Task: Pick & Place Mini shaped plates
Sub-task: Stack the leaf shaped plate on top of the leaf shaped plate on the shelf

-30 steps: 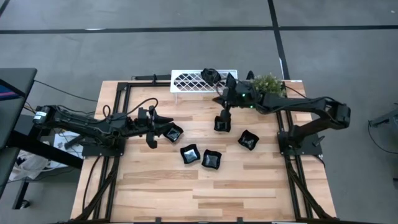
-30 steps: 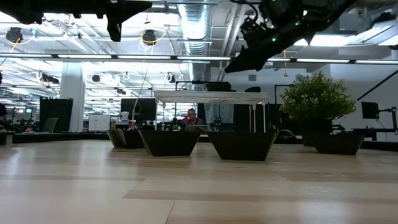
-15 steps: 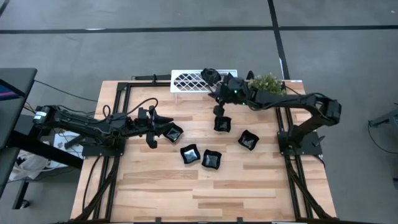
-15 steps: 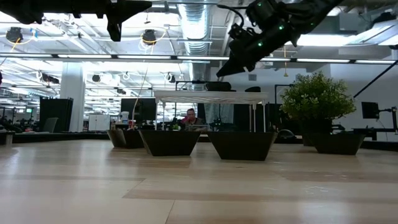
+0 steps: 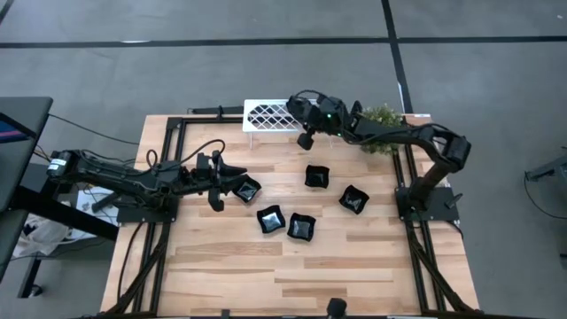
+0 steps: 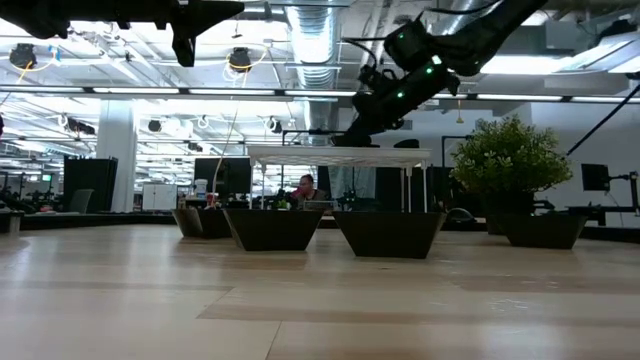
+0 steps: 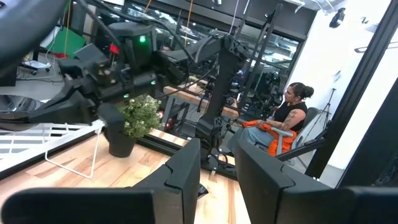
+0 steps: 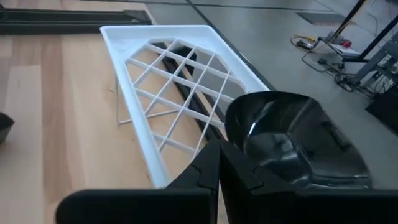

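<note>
Nearby, at the middle of the wooden table (image 5: 230, 266), two small black plates sit side by side, a square one (image 5: 270, 219) and its neighbour (image 5: 300, 228), with a third plate (image 5: 353, 198) off toward the right arm's base and a fourth plate (image 5: 316, 176) a little farther back. Over on the left side, a fifth plate (image 5: 247, 189) lies just beside the left claw (image 5: 232, 179), which hangs above the table pointing toward the middle; its fingers (image 7: 180, 177) stand apart with only air between them, so it holds nothing. Farther back, the right arm reaches across to the white lattice rack (image 5: 270, 115) at the rear edge, and the right claw (image 5: 306, 139) sits at the rack's right end with its fingers (image 8: 211, 168) pressed together, gripping nothing that I can make out. A glossy black plate (image 8: 292, 140) rests right there on the end of the rack, just past those closed fingertips. Beside the rack to the right stands a green potted plant (image 5: 383, 118). Beyond the table, out in the room, a seated person (image 7: 283, 118) shows in the background.
</note>
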